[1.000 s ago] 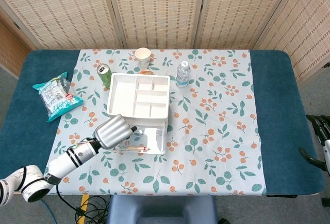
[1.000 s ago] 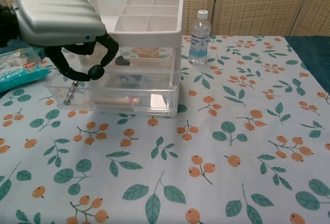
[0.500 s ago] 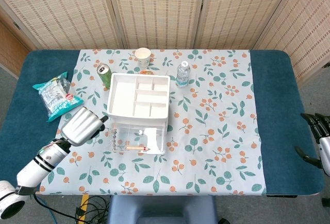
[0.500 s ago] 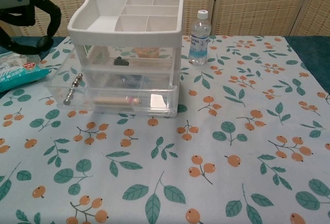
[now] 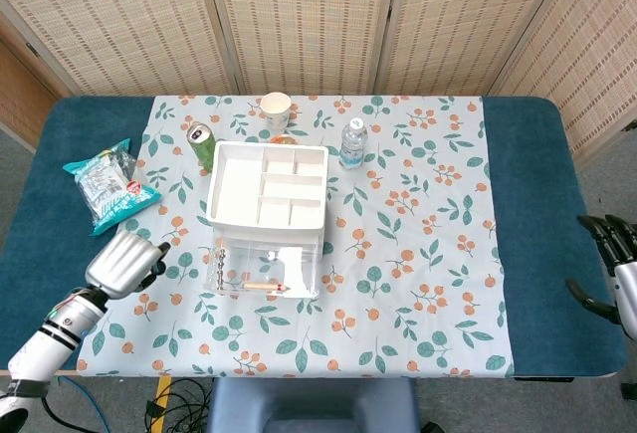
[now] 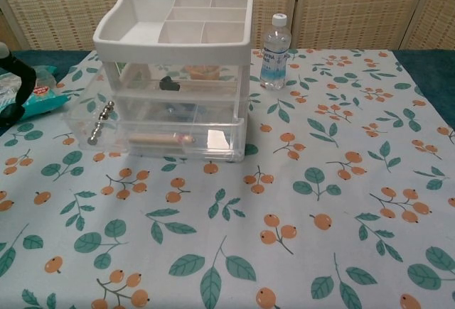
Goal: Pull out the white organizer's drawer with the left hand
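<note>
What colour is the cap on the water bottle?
White; the bottle cap shows best in the chest view.

We see a white organizer with clear drawers, a string of silver beads in the open one. Under it lies a pale cloth printed with teal leaves and orange berries (busy pattern!), over a dark teal desk. A teal snack bag, a green can, a silver-grey left hand.
</note>
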Controlling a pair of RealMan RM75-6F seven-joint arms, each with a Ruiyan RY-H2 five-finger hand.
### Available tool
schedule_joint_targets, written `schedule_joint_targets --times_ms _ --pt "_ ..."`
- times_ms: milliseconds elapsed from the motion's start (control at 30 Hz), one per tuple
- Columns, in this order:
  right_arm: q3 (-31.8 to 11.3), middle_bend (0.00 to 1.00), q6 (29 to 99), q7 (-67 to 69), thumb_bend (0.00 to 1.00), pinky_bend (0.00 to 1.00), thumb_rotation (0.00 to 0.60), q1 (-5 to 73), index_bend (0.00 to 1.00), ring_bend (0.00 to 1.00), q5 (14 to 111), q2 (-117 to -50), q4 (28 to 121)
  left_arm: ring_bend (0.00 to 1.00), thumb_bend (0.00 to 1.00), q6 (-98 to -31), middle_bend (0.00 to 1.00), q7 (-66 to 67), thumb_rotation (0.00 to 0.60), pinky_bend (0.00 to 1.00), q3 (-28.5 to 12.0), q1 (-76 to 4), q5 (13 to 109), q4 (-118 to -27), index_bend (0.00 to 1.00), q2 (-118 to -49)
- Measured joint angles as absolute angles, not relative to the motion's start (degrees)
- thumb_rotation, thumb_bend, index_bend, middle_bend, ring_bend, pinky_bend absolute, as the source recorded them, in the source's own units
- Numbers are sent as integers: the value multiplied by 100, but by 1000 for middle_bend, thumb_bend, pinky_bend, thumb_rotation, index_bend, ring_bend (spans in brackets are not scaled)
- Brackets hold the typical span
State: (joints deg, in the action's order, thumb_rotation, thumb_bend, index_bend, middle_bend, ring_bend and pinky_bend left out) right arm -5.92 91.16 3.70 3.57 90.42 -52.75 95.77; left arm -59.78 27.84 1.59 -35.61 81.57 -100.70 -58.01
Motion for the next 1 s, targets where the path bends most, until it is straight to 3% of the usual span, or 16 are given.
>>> schedule_joint_targets --times_ms 267,667,900,1000 --pt "-568 176 9143 350 253 176 600 323 115 162 9044 -5245 9621 1000 260 -5629 1000 2588 600 1000 287 -3516 8176 -9576 506 -6427" --pt "-474 176 8913 353 253 175 600 387 115 162 9084 -5251 9610 938 260 -5695 911 2399 600 1000 330 -3341 8215 -9167 312 -6983" --pt "-335 173 8573 331 253 175 600 453 114 162 9084 -5282 9606 755 260 -6154 778 2500 600 995 231 -3108 8125 -9312 258 -6947" --pt "-256 162 8431 338 253 175 600 486 115 162 9079 -5330 9596 673 260 -6526 722 2481 600 910 144 -2936 8060 -9402 254 -6907"
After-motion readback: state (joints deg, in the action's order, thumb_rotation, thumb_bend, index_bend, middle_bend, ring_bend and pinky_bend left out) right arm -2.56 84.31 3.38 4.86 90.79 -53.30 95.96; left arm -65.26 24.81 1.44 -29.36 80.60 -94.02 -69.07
